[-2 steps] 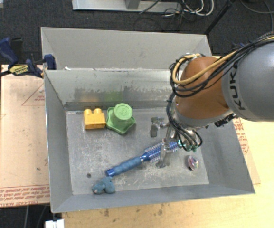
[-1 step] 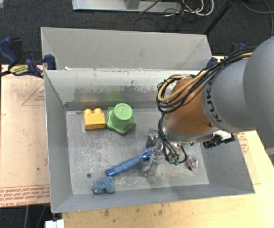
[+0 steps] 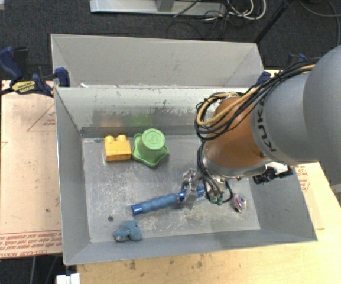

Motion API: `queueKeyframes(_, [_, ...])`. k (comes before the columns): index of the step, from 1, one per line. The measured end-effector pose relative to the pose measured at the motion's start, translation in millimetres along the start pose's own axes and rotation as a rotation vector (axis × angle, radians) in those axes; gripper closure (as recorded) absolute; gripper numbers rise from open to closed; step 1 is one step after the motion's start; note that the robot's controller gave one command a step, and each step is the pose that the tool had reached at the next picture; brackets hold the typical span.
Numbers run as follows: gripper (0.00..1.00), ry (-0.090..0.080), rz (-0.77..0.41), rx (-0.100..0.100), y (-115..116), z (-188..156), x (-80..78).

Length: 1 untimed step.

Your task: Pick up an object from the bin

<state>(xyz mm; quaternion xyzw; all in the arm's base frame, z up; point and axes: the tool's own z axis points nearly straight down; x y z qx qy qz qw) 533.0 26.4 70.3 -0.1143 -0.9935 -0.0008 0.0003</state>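
Claw (image 3: 192, 192) low at right end of blue plastic rod (image 3: 155, 204), seemingly to grasp; open or closed, cannot tell.

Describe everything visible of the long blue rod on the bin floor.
The blue rod is a slim, rounded stick, plastic by its look, mid blue with a darker left end. It lies flat on the floor of the bin, near the front middle, slanting slightly, its left end nearer the front wall. Its right end runs in under the gripper; whether it is grasped cannot be told. Nothing else touches it; a small grey-blue piece lies apart, towards the front wall.
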Motion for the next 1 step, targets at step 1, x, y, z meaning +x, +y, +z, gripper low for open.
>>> queueKeyframes(1, [1.0, -0.01, -0.021, -0.002, 11.8, -160.3, -7.0])
